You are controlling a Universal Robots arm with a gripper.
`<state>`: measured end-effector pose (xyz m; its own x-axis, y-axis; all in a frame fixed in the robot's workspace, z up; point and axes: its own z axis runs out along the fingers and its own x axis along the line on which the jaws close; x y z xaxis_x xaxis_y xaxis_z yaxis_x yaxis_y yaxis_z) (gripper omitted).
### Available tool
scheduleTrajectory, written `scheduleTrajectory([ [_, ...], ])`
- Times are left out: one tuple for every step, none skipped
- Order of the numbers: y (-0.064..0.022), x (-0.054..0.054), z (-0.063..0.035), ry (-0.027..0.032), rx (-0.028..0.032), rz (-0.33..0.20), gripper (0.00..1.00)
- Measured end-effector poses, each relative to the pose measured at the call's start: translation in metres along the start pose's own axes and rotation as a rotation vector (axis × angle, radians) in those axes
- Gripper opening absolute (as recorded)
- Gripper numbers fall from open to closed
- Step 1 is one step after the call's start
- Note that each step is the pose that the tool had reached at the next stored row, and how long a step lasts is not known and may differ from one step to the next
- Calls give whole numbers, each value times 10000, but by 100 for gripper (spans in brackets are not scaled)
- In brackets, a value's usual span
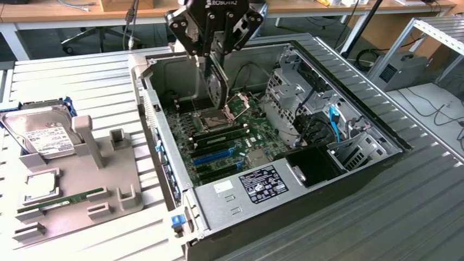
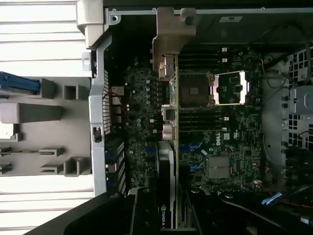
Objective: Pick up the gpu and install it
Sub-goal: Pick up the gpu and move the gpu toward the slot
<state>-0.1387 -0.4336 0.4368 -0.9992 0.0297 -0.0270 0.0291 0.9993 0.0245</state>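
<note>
The gpu (image 1: 216, 87) hangs on edge inside the open computer case (image 1: 239, 198), above the green motherboard (image 1: 250, 133) and close to the CPU socket (image 1: 217, 116). My gripper (image 1: 206, 57) is shut on the card's upper edge. In the wrist view the gpu (image 2: 166, 166) appears edge-on, with its silver end bracket (image 2: 171, 34) toward the case's rear wall. My gripper (image 2: 168, 218) clamps it from both sides. The card floats over the board near the blue expansion slots (image 2: 190, 147) and is not seated in any slot.
A grey parts holder (image 1: 94, 185) at the exterior view's left carries a hard drive (image 1: 47, 133) and a RAM stick (image 1: 62, 200). A metal drive cage (image 1: 290, 98), black cables (image 1: 312, 128) and a black shroud (image 1: 315, 163) crowd the case's right side.
</note>
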Motion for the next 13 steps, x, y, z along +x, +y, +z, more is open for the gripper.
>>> scheduleTrajectory([
  [1, -40, 2, -1, -1, 0, 27],
  [2, -75, 3, -1, -1, 0, 27],
  [4, -140, 4, 0, 0, 0, 27],
  [5, -189, 6, 0, 0, 0, 27],
  [7, -230, 7, -1, -1, 0, 27],
  [8, -270, 8, -1, -1, 1, 27],
  [9, -312, 9, 0, 0, 0, 27],
  [10, -348, 10, -1, -1, 0, 27],
  [11, -393, 11, 0, 0, 0, 27],
  [13, -435, 12, 0, 1, 0, 27],
  [14, -484, 13, 0, 0, 0, 27],
  [16, -538, 15, -1, 0, 0, 27],
  [17, -595, 17, -1, 0, 0, 27],
])
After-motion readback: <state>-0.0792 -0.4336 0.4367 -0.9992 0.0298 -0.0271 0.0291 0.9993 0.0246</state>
